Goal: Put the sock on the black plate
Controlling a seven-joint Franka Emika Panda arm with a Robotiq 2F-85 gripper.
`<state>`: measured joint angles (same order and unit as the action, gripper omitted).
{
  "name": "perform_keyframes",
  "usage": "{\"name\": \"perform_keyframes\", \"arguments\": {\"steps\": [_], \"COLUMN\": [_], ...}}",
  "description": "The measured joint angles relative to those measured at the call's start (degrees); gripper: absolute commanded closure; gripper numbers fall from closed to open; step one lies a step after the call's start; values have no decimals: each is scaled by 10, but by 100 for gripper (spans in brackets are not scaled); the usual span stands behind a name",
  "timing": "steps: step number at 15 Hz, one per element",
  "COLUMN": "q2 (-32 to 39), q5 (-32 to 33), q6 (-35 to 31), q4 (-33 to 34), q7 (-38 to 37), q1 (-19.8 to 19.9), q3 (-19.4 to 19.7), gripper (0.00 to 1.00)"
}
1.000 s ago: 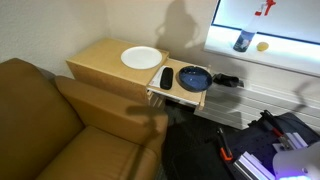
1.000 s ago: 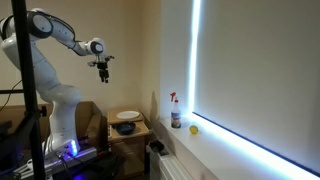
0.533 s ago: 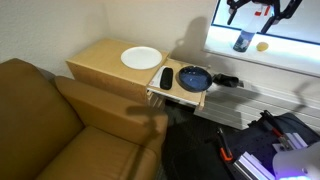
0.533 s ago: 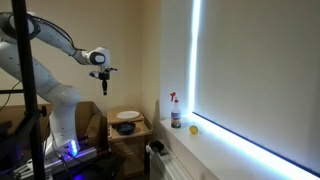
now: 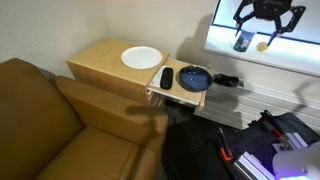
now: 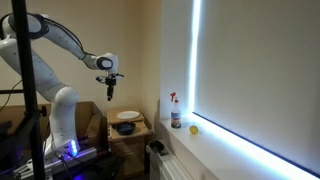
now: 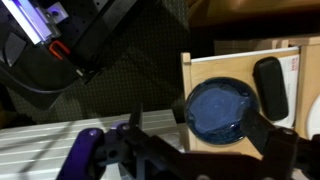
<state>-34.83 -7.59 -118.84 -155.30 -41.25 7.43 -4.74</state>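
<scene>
The black sock (image 5: 166, 77) lies flat on a small wooden table (image 5: 105, 60), just beside the dark plate (image 5: 194, 77). The wrist view shows the plate (image 7: 222, 110) from above with the sock (image 7: 270, 88) next to it. My gripper (image 5: 268, 15) hangs high above the table, away from both, and is open and empty. In the wrist view its dark fingers (image 7: 197, 127) frame the plate from far above. In an exterior view the gripper (image 6: 109, 88) points down over the table, and the dark plate (image 6: 125, 128) shows; the sock is too small to tell there.
A white plate (image 5: 141, 58) sits on the wider part of the table. A brown sofa (image 5: 60, 130) stands beside it. A spray bottle (image 5: 243, 40) and a yellow object (image 5: 263, 45) stand on the bright windowsill. Dark gear (image 5: 260, 140) lies on the floor.
The gripper has come into view and moved lower, over toward the table. It stays open. Sock and plates have not moved.
</scene>
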Motion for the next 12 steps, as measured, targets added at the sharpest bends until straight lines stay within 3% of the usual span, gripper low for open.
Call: {"name": "perform_keyframes", "arguments": {"steps": [5,7,12], "q2": [119,153,145], "q5": [17,4,5], "q6": [-31,-31,-31], "q4": [17,25,26], "q7": [-5,-7,-8], "q1": [90,94,90], "q3": [89,107,104], "gripper": [0,0,0]}}
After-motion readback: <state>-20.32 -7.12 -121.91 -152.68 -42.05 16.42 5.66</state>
